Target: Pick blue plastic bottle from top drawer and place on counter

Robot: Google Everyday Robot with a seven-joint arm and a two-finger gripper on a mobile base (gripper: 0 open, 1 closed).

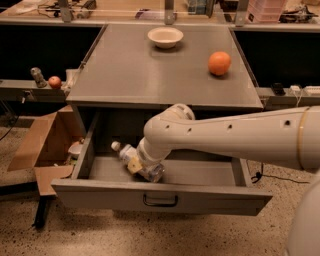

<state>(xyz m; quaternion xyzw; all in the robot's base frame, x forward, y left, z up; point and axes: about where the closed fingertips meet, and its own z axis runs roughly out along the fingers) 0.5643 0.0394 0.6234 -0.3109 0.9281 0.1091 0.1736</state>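
Camera view: inside the grey metal top drawer (pixel 210 197), the claw (pixel 140 167) clenches the tilted, white-capped blue plastic bottle (pixel 126 152), left of centre.

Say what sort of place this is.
Probably a robotics lab or workshop: cluttered wooden benches behind the counter, a cardboard box on the floor, and a robot arm whose gripper is down in the open top drawer by the blue plastic bottle.

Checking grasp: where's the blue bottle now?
Camera view: blue plastic bottle tilted in the open top drawer, left of centre, with the gripper around its middle.
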